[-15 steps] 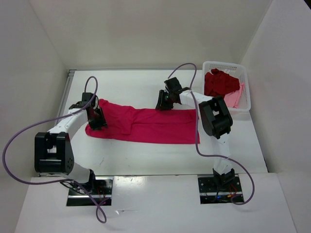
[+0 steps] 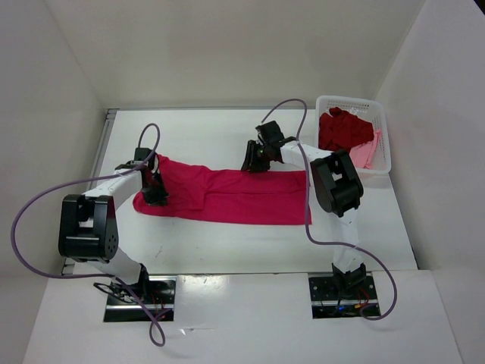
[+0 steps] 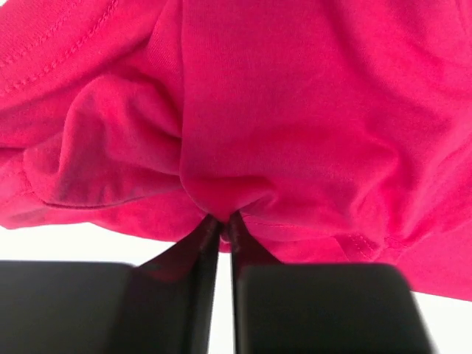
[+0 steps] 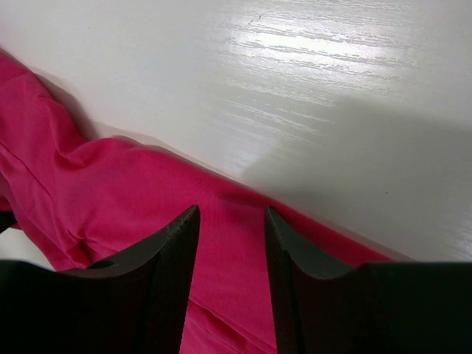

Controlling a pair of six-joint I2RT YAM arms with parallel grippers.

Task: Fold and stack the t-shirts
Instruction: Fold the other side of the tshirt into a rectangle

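Top external: fixed, high behind arm bases, looking down over whole desk (image 2: 227, 246). Left wrist: very close, past left pincer (image 3: 221, 221), filled with crimson-magenta shirt (image 3: 295, 110) near desk's left edge. Right wrist: close, low, past right pincer (image 4: 232, 214) toward shirt's far hem and desk beyond. Shared by all: that shirt.

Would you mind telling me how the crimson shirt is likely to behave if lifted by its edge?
Probably floppy: the crimson shirt bunches into soft folds where the left gripper pinches it, so it should sag below any grip point. Likely light, being thin cloth lying nearly flat on the table. Pushed, it would probably wrinkle rather than slide whole.
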